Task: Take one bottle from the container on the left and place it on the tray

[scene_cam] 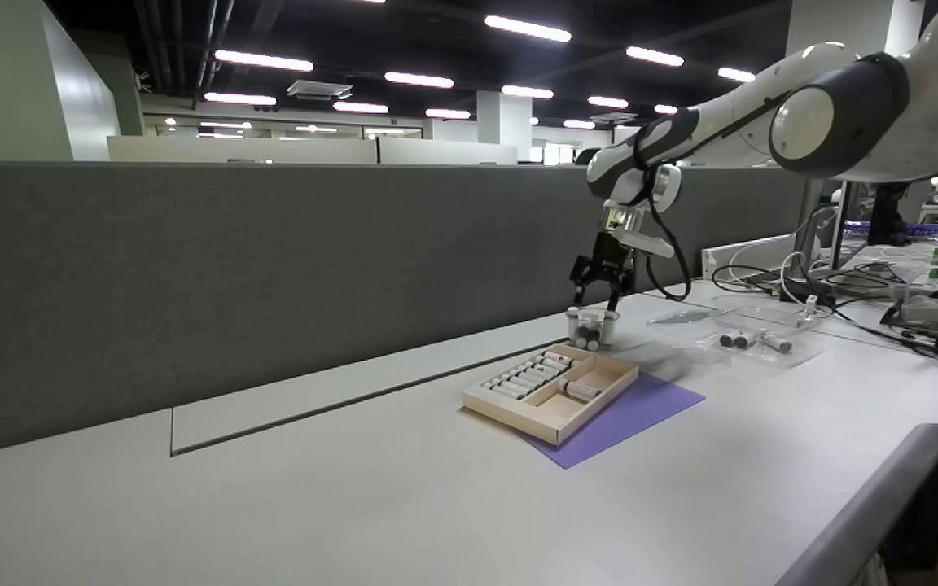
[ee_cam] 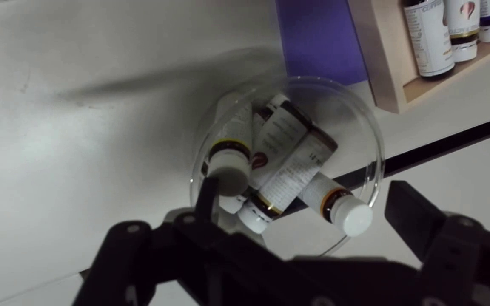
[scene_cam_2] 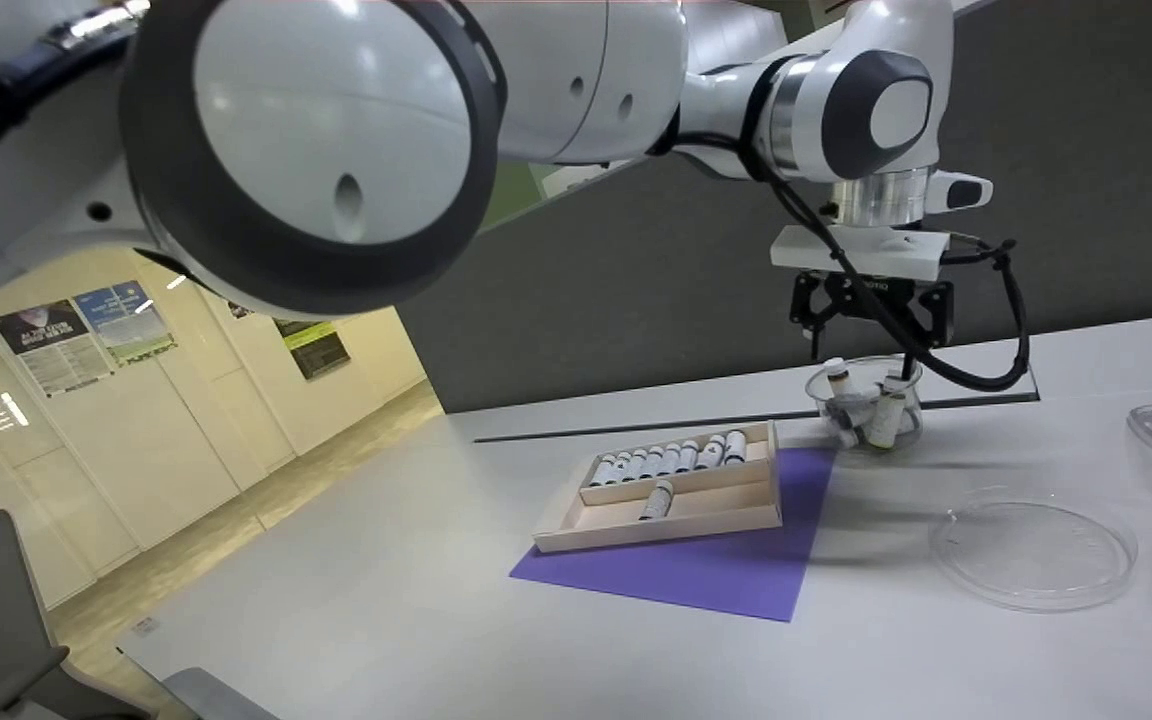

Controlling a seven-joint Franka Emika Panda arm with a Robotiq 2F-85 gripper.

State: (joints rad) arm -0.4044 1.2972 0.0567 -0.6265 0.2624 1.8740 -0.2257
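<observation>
A clear round container (scene_cam: 596, 316) (scene_cam_2: 812, 392) (ee_cam: 381, 148) holds several white-labelled bottles. A yellow-ringed bottle (ee_cam: 229, 163) and an orange-ringed bottle (ee_cam: 332, 204) lean cap-up at its sides; others lie between them. My gripper (scene_cam: 595, 304) (scene_cam_2: 861, 368) (ee_cam: 303, 185) is open and empty, pointing down over the container. In the wrist view one fingertip overlaps the yellow-ringed bottle's cap; I cannot tell whether it touches. The pale wooden tray (scene_cam: 510, 413) (scene_cam_2: 676, 533) (ee_cam: 383, 72) has two compartments: one holds a row of bottles (scene_cam: 530, 376), the other a single lying bottle (scene_cam: 579, 391) (scene_cam_2: 657, 500).
A purple mat (scene_cam: 652, 407) (scene_cam_2: 736, 580) (ee_cam: 313, 38) lies under the wooden tray. A clear round lid (scene_cam_2: 1036, 555) lies on the table near the container. A clear plastic box with several bottles (scene_cam: 754, 342) stands farther along. A grey partition (scene_cam: 273, 285) rises behind the table.
</observation>
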